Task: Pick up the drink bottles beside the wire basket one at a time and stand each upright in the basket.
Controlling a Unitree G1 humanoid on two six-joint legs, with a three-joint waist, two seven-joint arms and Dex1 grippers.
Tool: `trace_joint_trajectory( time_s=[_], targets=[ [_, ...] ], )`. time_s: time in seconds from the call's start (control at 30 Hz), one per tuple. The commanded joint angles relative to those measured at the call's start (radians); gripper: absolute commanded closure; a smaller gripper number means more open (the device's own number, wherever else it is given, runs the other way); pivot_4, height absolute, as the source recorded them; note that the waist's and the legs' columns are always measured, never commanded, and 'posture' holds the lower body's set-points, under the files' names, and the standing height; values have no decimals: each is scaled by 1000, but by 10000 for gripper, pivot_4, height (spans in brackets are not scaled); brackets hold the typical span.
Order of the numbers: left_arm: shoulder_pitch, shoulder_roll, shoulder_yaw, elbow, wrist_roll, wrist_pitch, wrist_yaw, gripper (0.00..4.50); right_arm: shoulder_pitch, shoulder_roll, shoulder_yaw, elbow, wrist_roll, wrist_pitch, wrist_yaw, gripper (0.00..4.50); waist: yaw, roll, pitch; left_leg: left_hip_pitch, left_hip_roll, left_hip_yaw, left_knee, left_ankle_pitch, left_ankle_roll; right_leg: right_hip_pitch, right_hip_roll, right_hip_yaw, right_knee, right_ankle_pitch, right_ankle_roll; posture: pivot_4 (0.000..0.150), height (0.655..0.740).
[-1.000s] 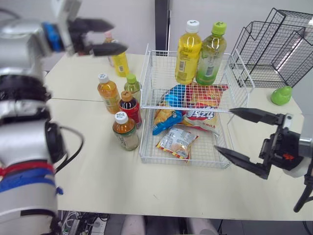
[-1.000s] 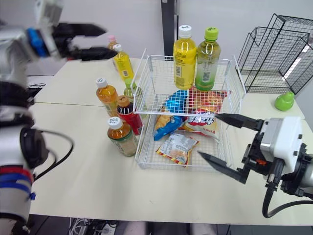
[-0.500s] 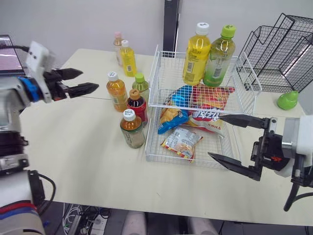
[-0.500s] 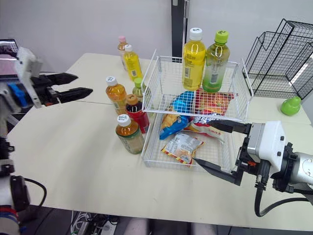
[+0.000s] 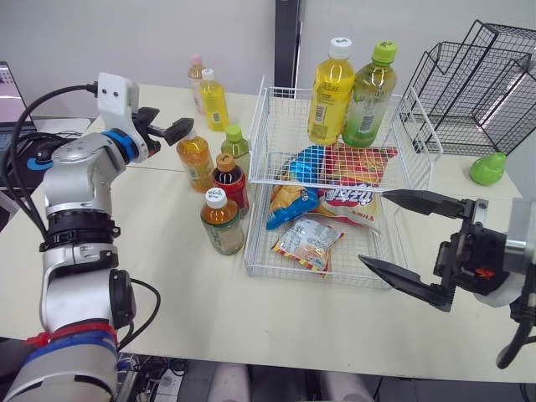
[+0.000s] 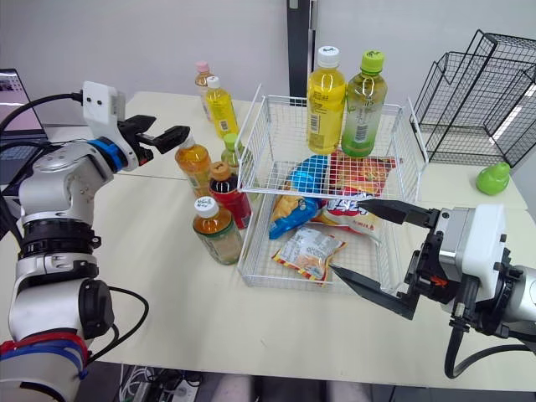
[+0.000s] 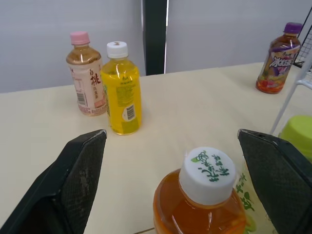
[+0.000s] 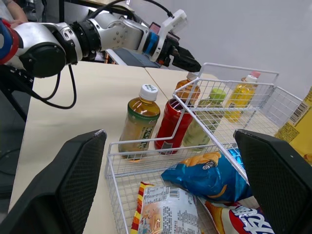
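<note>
- Two drink bottles upright at the far end of the wire basket [image 5: 254, 180]: yellow bottle [image 5: 327, 88] and green bottle [image 5: 367, 96], side by side.
- Lower tier of the same basket: blue snack bag [image 5: 291, 199], red snack bag [image 5: 353, 198] and small packet [image 5: 305, 244], all lying flat.
- Four bottles standing close together on the surface [image 5: 151, 276], just beside the basket's left wall: orange bottle [image 5: 194, 161] with white cap, green-capped bottle [image 5: 236, 149] nearest the wire, red bottle [image 5: 229, 181] with brown cap, and tea bottle [image 5: 222, 226] nearest the robot.
- Farther back on the surface, well apart from that cluster: small yellow bottle [image 5: 213, 102] and pink-capped bottle [image 5: 196, 77], next to each other, both upright.
- Left hand [image 5: 174, 121]: fingers apart, nothing held, hovering at the orange bottle's cap. Seen from the left wrist, white cap low between the two fingers, neither one touching it.
- Right hand [image 5: 373, 226]: fingers spread wide, empty, at the basket's near right corner, one finger over the basket's right edge, the other just outside the near rim.
- Far right of the surface: black wire trays [image 5: 477, 79] with a green pear-shaped thing [image 5: 484, 167] in front.
</note>
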Motion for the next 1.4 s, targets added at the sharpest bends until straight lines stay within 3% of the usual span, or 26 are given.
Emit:
trace_joint_trajectory(
  time_s=[0.03, 0.27, 0.63, 0.83, 1.07, 1.4],
  targets=[
    [-51, 3, -17, 24, 12, -15, 13, 98, -1, -14, -40, -29, 37, -6, -17, 0, -2, 0, 0, 0, 0, 0, 0, 0, 0, 0, 0, 0, 0, 0, 0, 1500, 7268],
    [-65, -8, -42, 70, 27, -41, 20, 98, 10, -23, -49, -37, 61, -9, -32, 0, -3, 0, 0, 0, 0, 0, 0, 0, 0, 0, 0, 0, 0, 0, 0, 1500, 7268],
    [-50, -1, -53, 59, 21, -41, -1, 31425, 7, -19, -43, -34, 54, -18, -36, 0, -3, 0, 0, 0, 0, 0, 0, 0, 0, 0, 0, 0, 0, 0, 0, 1500, 7268],
    [-29, 32, -62, -4, 20, -25, -52, 31433, -6, -15, -38, -20, 27, -22, -44, 0, -3, 0, 0, 0, 0, 0, 0, 0, 0, 0, 0, 0, 0, 0, 0, 1500, 7268],
    [-48, 148, -85, -92, 16, 32, -154, 31433, -23, -9, -50, 8, -39, -28, -61, 0, -7, -1, 1, -1, 1, 1, -1, 0, 0, -2, 1, 1, 0, 0, 0, 1500, 7268],
    [-266, 247, -140, -24, 37, 59, -281, 31433, -29, -2, -77, 61, -80, -7, -92, 0, 3, -1, 1, -2, 0, 0, -1, 0, 0, -1, 0, -1, -2, 0, 0, 1500, 7268]
  ],
)
